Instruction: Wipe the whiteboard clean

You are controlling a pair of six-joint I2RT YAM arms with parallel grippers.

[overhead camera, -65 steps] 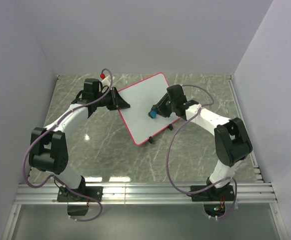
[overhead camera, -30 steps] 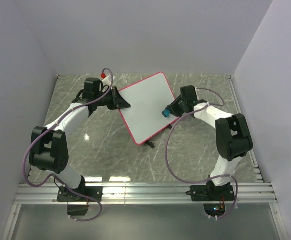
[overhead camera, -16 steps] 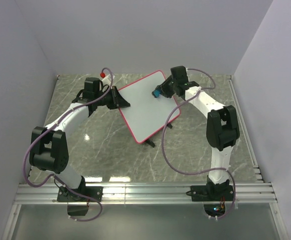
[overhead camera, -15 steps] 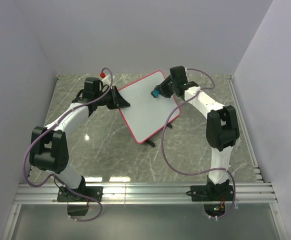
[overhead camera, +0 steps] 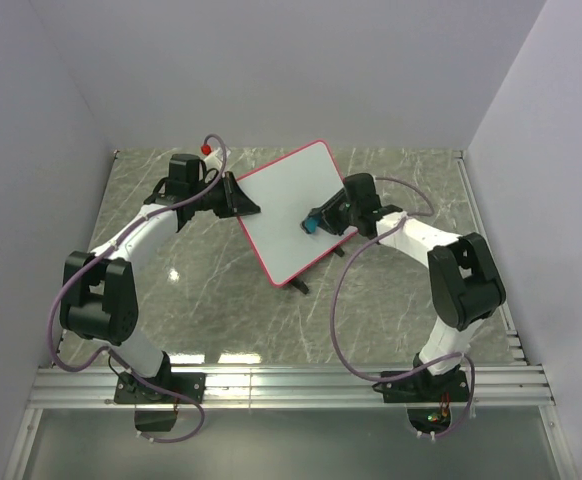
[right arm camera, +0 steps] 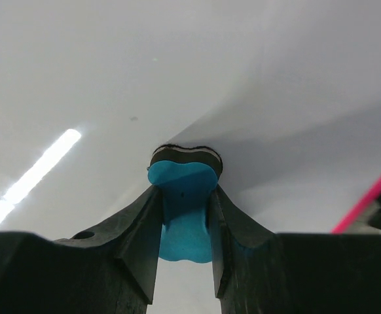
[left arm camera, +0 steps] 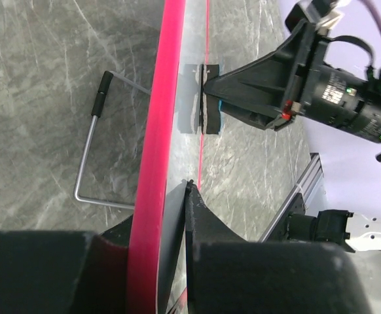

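Pink-rimmed whiteboard (overhead camera: 286, 215) set askew near the middle of the grey marble worktop (overhead camera: 391, 290). Left tool (overhead camera: 242, 204) clamped tight on the board's left rim. Right tool (overhead camera: 317, 219) closed around a small blue eraser (overhead camera: 312, 227), dark felt face pressed flat against the white surface near the board's middle, well apart from the left tool.

Grey marbled table (overhead camera: 221, 295) bearing tilted whiteboard (overhead camera: 279, 215)

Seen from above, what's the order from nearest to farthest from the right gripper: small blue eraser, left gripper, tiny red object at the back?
1. Small blue eraser: clamped in the right gripper, on the whiteboard.
2. Left gripper: leftward, on the board's pink-red rim.
3. Tiny red object: far back left.
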